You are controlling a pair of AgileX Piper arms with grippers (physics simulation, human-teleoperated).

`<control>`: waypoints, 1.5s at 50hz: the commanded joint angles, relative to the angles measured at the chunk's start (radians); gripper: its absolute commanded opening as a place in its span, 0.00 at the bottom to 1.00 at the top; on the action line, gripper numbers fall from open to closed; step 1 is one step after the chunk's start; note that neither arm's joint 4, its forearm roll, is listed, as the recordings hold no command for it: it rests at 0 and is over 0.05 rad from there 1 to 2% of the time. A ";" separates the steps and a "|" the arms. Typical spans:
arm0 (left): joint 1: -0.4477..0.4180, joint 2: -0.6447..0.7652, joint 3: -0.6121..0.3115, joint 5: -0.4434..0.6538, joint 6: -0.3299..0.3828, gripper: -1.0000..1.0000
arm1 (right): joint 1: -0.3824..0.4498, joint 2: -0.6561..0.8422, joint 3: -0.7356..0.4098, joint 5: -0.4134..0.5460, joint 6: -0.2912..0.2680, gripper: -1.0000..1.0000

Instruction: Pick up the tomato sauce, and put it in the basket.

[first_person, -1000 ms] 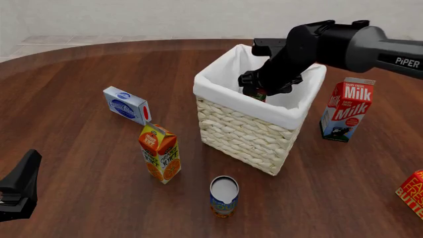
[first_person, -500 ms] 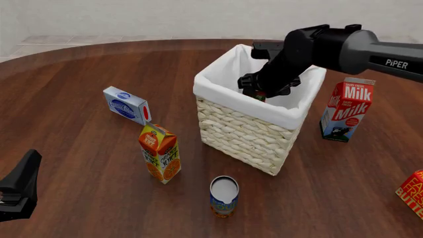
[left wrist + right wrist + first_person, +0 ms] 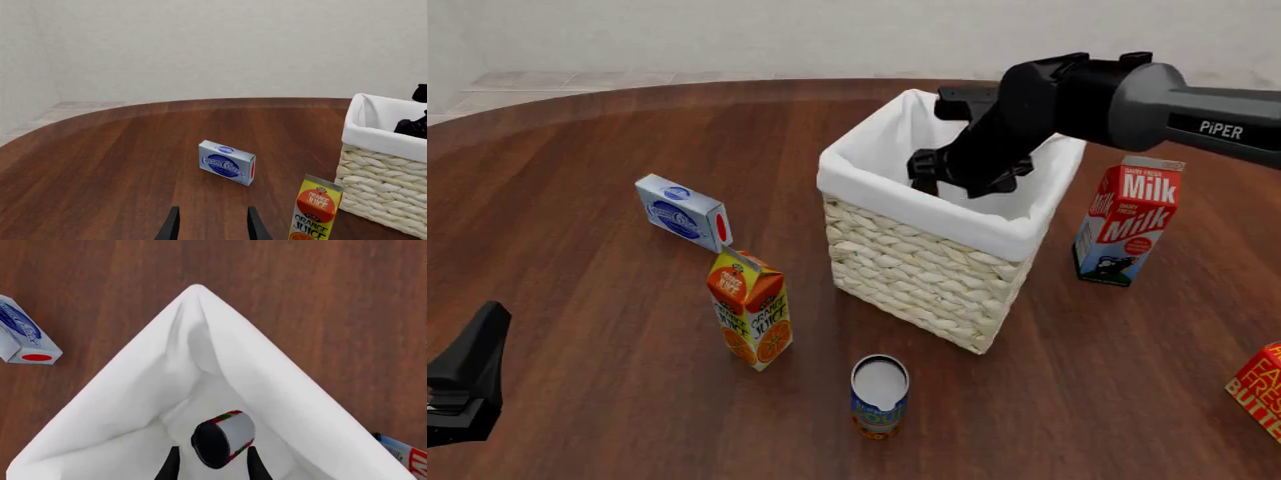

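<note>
Right wrist view: tomato sauce [image 3: 223,438] lies tilted on the white lining inside the basket [image 3: 133,405], free of the right gripper [image 3: 209,466], whose fingers stand spread on either side above it. Front view: right gripper [image 3: 964,178] hangs over the basket [image 3: 924,270] opening; can hidden there. Left gripper [image 3: 211,227] spread, empty, low at the near left over the table [image 3: 587,300].

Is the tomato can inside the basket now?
Yes, the tomato sauce lies tipped over on the white cloth inside the basket, beyond the right gripper's fingers.
</note>
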 commanded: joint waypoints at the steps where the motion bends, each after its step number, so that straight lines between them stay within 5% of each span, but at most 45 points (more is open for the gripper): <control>1: 0.000 0.000 0.000 0.000 0.000 1.00 | -0.001 -0.002 -0.004 -0.005 0.008 1.00; 29: 0.000 0.000 0.000 0.000 0.000 1.00 | 0.023 -0.049 0.032 -0.016 0.013 1.00; 75: -0.004 0.010 -0.001 -0.009 -0.001 1.00 | 0.064 -0.379 0.134 0.108 0.016 1.00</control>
